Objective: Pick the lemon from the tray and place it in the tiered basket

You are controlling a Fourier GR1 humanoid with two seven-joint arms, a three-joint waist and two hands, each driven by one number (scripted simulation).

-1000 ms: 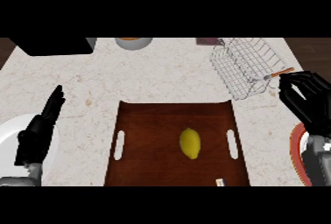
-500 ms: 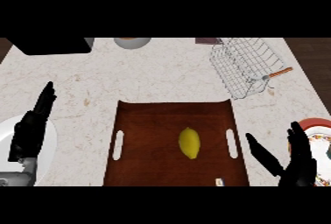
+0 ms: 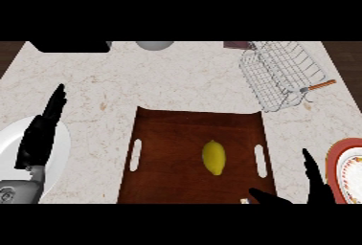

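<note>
A yellow lemon [image 3: 214,157] lies near the middle of the dark brown tray [image 3: 170,143], a little right of centre. The wire tiered basket [image 3: 285,74] stands at the counter's back right, holding nothing that I can see. My right hand [image 3: 313,184] shows at the lower right, open with fingers straight, beside the tray's right edge and apart from the lemon. My left hand [image 3: 41,134] rests open at the left, fingers pointing up, over a white plate.
A white plate [image 3: 21,143] lies at the left edge under my left hand. A red-rimmed plate [image 3: 346,167] sits at the right edge. A grey bowl [image 3: 155,45] and a black object [image 3: 71,46] are along the back.
My right hand dropped from beside the basket to the lower right corner, then sank lower still. The view has shifted slightly. The lemon has not moved.
</note>
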